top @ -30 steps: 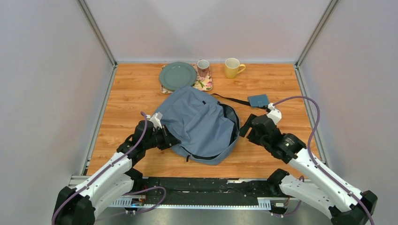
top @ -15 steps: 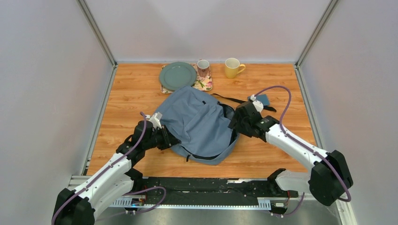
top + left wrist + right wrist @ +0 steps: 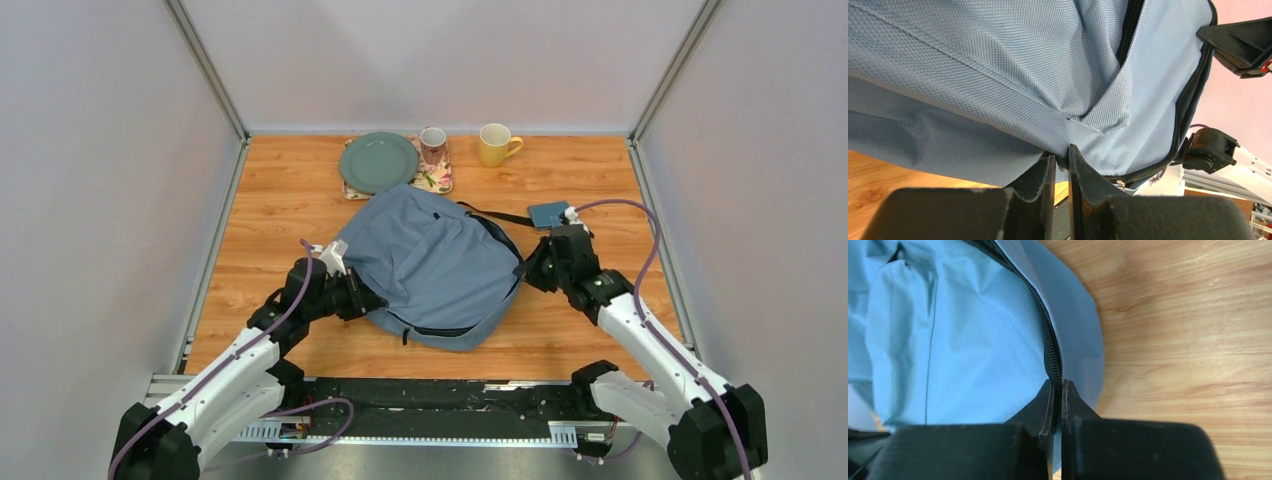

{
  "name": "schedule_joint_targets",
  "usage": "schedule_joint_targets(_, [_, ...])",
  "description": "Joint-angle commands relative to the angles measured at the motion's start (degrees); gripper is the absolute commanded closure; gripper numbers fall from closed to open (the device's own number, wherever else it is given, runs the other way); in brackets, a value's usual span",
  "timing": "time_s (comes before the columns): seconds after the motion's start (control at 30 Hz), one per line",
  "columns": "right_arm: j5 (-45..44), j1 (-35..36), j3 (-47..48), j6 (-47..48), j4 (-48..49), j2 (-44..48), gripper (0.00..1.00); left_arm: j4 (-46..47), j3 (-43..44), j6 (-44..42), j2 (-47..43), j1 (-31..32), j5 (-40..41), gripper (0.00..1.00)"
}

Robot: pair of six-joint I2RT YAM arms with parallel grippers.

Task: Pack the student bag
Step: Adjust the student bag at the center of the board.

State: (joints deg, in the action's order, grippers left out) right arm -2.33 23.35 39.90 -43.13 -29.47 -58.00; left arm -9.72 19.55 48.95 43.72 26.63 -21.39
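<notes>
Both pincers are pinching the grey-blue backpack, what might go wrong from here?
The right pincer grips only a thin edge at the black zipper of the grey-blue fabric backpack; it may slip. The left pincer holds a fold, so pulling might drag the bag. The small flat teal case lies beside the right arm and might get knocked.

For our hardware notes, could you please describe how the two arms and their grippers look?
Both the left arm and right arm have white shells, black joints, and a purple cable looping alongside. The left gripper and right gripper each have two black wedge-shaped fingers tapering to tips.
</notes>
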Motion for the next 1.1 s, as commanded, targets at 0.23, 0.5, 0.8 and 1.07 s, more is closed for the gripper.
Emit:
schedule_joint_targets(0.23, [5.1, -10.1, -13.5, -5.3, 17.9, 17.2, 1.00, -3.1, -0.1, -1.9, -3.6, -0.8, 4.4, 0.82])
schedule_joint_targets(0.5, [8.2, -12.7, 1.1, 5.9, -1.1, 7.1, 1.00, 0.4, -0.8, -0.9, -3.2, -0.9, 1.3, 0.81])
schedule_joint_targets(0.8, [31.0, -13.4, -6.2, 5.1, 27.1, 17.2, 1.00, 0.0, -1.1, -0.6, -4.3, -0.9, 2.0, 0.82])
schedule_joint_targets(1.07, [39.0, -15.5, -1.1, 9.2, 16.8, 7.0, 1.00, 0.2, -1.4, -0.5, -4.2, -0.9, 2.4, 0.82])
